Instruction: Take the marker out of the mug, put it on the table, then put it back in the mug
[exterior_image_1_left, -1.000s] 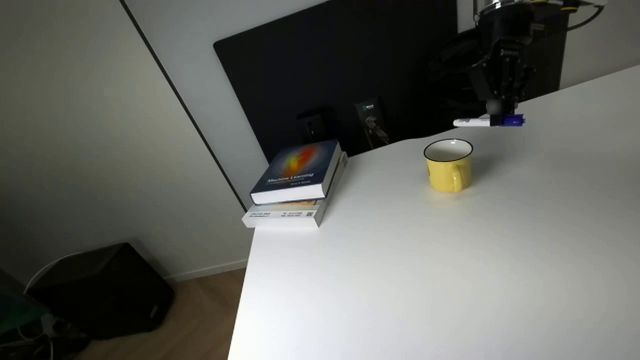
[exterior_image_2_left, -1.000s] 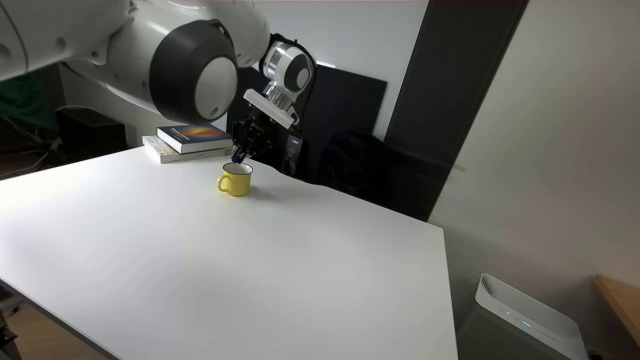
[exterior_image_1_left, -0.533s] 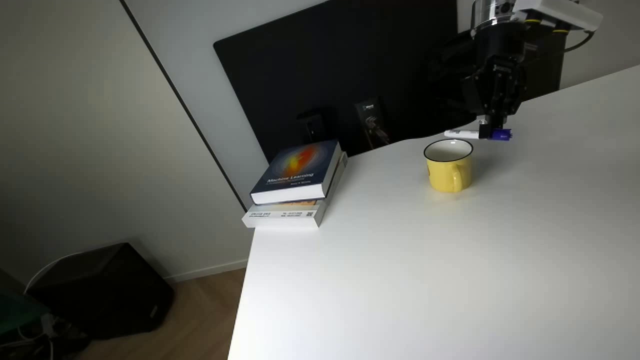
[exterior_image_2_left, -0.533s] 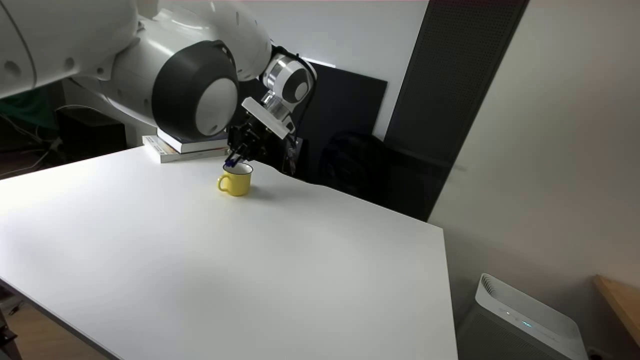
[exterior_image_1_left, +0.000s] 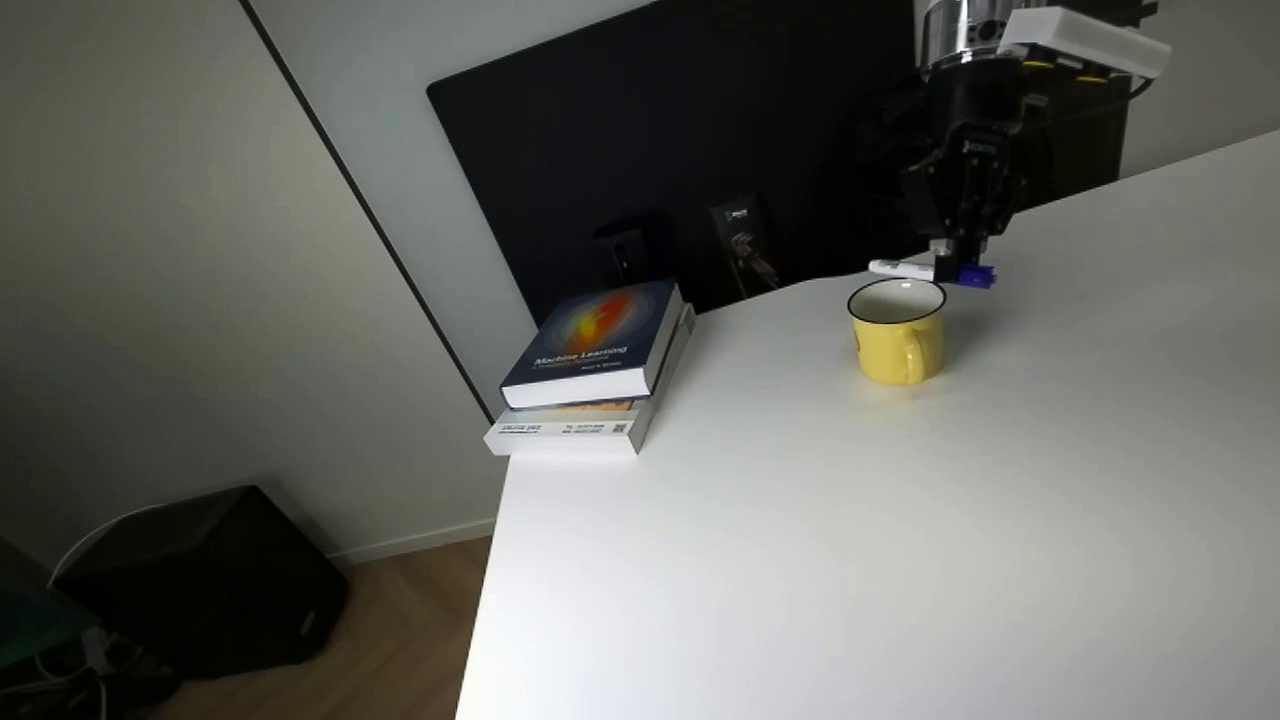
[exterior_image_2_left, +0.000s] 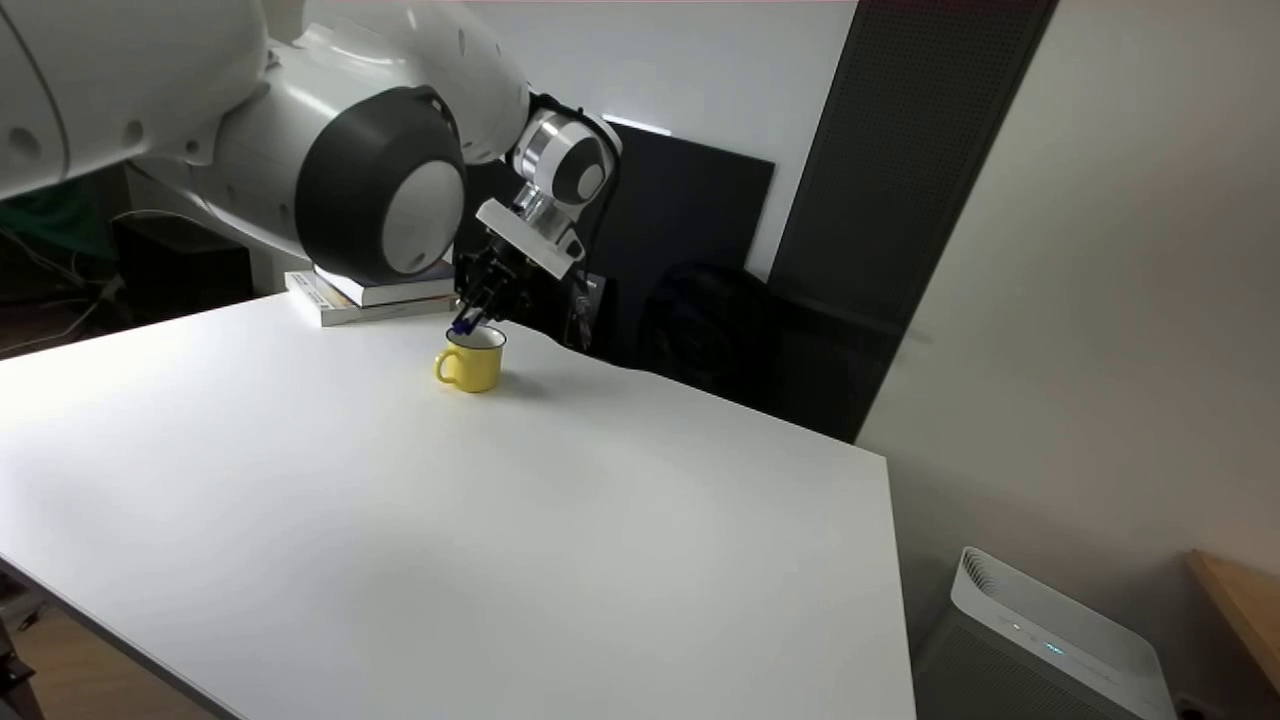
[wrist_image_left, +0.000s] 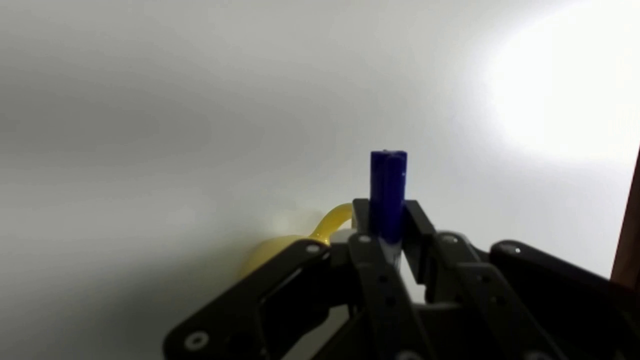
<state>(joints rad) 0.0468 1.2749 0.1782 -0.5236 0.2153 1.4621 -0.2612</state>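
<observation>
- The white round marker with a blue-violet cap (exterior_image_1_left: 902, 269) is outside of the yellow round mug with a black rim (exterior_image_1_left: 899, 352), so I judge that the taking out is done
- The black two-fingered gripper (wrist_image_left: 388, 215) has its fingers closed around the marker, one on each side of it, close to the capped end
- The marker lies nearly level in this grip, close to the mug's rim in both exterior views; whether it is over the opening or beside it, and whether it touches, I cannot tell
- The mug stands upright on the smooth white table (exterior_image_1_left: 800, 560)
- The marker does not rest on the table now; whether the laying down is already done or must come yet, I cannot know from one moment
- If it must come, then two steps remain: to lay the marker down, and to bring it back into the mug
- If it is done, only the return into the mug remains; for this, in my opinion, the marker should first be turned more upright
</observation>
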